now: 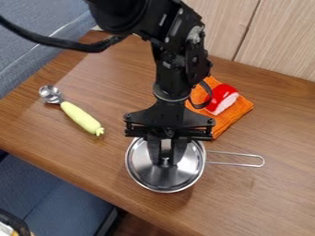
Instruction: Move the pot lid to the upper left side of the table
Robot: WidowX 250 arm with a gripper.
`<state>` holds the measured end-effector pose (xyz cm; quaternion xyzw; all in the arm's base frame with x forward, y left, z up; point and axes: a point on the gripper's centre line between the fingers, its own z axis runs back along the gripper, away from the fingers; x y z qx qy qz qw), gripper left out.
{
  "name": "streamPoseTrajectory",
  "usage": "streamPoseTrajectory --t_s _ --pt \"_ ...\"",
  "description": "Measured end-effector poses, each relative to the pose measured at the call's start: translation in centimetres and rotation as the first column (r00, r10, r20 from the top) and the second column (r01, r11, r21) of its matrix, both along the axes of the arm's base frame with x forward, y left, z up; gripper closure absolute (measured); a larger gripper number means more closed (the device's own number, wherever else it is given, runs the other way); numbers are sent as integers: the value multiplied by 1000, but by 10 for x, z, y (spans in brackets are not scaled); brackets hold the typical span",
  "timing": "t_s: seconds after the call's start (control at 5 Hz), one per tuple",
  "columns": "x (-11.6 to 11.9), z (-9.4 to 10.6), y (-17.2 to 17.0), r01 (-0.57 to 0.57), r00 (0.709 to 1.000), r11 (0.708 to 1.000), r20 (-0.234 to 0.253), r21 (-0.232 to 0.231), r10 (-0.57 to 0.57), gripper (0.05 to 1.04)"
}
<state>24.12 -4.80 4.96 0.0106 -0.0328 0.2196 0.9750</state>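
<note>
Because the lid (148, 173) looks like thin, stiff, slick metal, light but apt to tilt, I'd pinch its small central knob (165, 161) squarely. It sits on the pot (128, 162) on the worktop (246, 207), my fingers (180, 150) down at the knob, though whether they grip it I cannot tell.

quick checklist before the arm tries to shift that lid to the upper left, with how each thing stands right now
1. Tool over the lid: ok, it is down at the knob near the middle.
2. Firm grip on the knob: cannot tell.
3. Lid off the pot: not ok, it appears to rest on the pot, whose handle points right.
4. Lid at the upper left of the table: not ok, it is nearer the front edge.
5. Path free of snags: cannot tell; the scoop lies on the left side and the cable hangs across the upper left.
</note>
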Motion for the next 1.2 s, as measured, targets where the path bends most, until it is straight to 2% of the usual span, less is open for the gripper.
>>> streamPoseTrajectory --t_s 0.4,0.6,0.8,1.0,1.2 --pt "-6 9 -1 14 1000 1000 6 15 -14 793" --pt "2 38 3 -14 997 1000 82 6 13 794" --pt "20 59 15 -72 987 997 142 -11 72 794" --pt "44 70 29 -131 976 991 171 -34 135 794" --pt "81 71 53 -234 953 971 183 -55 240 794"
